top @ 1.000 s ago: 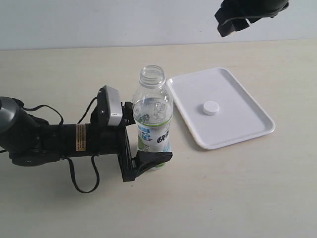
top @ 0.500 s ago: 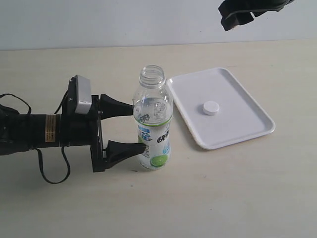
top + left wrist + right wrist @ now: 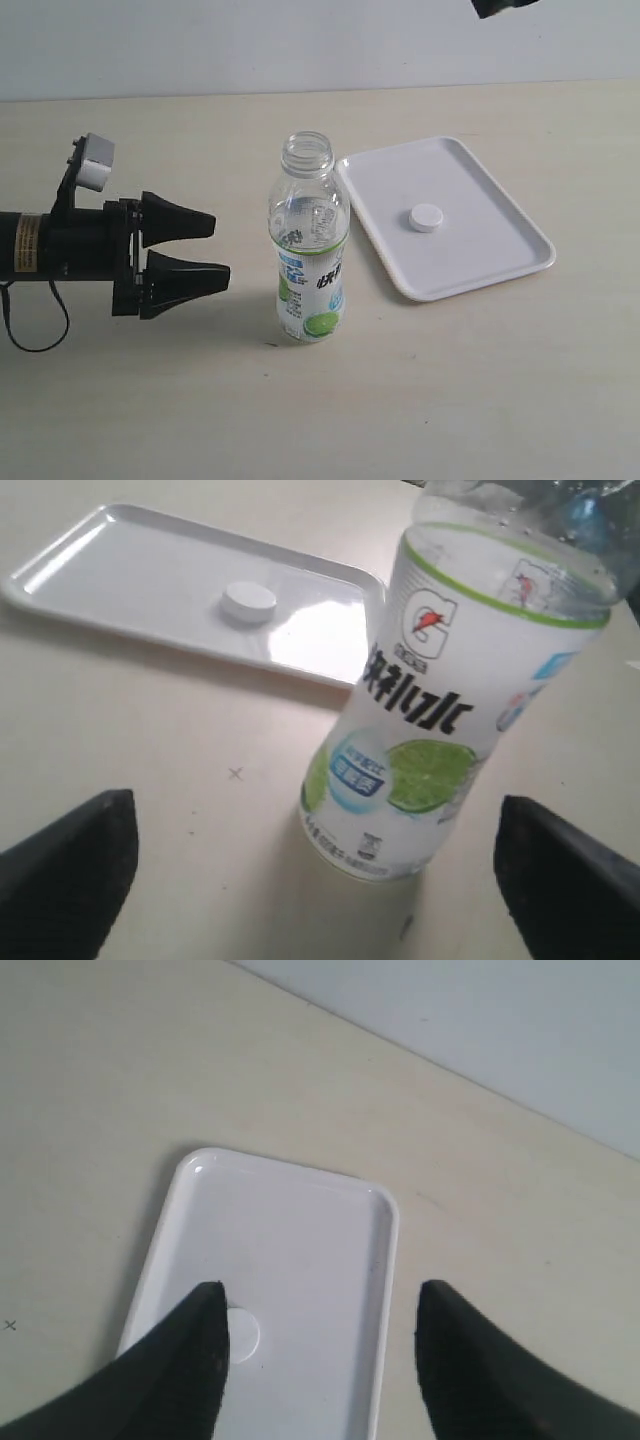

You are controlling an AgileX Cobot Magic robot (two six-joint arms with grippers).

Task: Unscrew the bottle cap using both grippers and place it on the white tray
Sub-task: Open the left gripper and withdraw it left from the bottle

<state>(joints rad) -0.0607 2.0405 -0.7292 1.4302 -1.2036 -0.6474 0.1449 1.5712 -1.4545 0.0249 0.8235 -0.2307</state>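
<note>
Bottle cap (image 3: 426, 217) lies on the white tray (image 3: 485, 250); left fingers (image 3: 185, 218) gape empty, right fingers (image 3: 190, 1360) seemingly parted.

Ribbed bottle cap (image 3: 426, 217) lies on white tray (image 3: 485, 255); uncapped bottle (image 3: 309, 250) upright beside.

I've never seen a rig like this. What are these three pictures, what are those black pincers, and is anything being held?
This is a robot with two arms, each ending in a black two-fingered gripper. One picture comes from a camera off the arms; the other two from a camera on each wrist, looking out between the fingers. On the table stands a bottle with no cap; the cap lies on the white tray. The left gripper is open beside the bottle, not touching it. The right gripper hangs open, looking down at the tray. Nothing is held.
</note>
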